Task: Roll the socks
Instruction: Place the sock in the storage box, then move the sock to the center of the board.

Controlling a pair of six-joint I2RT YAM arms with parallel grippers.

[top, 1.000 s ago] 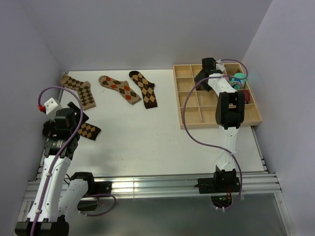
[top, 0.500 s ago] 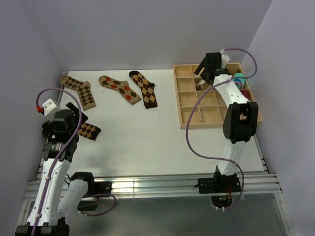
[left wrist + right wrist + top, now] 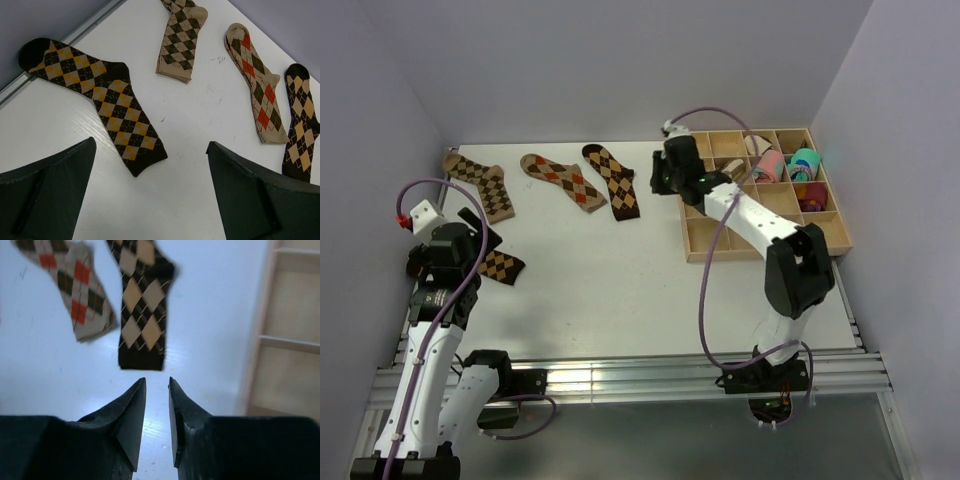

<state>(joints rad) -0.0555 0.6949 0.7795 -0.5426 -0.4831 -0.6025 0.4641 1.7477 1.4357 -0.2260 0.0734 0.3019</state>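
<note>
Four argyle socks lie flat: a tan-and-brown one (image 3: 480, 183) (image 3: 181, 40), a tan one with red diamonds (image 3: 563, 180) (image 3: 255, 85) (image 3: 75, 287), a dark brown one with tan diamonds (image 3: 612, 180) (image 3: 299, 125) (image 3: 142, 305), and a dark brown one with yellow diamonds (image 3: 502, 266) (image 3: 100, 95). My left gripper (image 3: 470, 238) (image 3: 151, 145) hangs wide open well above the yellow-diamond sock. Beside the tray's left edge, my right gripper (image 3: 662, 178) (image 3: 156, 382) hovers near the dark tan-diamond sock's cuff. Its jaws are a narrow gap apart with nothing between them.
A wooden compartment tray (image 3: 692, 250) (image 3: 280, 340) stands at the back right. It holds a pink bundle (image 3: 769, 165), a teal bundle (image 3: 805, 160), a cream-and-brown bundle (image 3: 756, 146) and a dark red one (image 3: 812, 196). Walls close in on the left, back and right.
My right arm has swung left from over the tray's back compartments to the tray's left edge near the socks. Its jaws have narrowed. The left arm has hardly moved.
</note>
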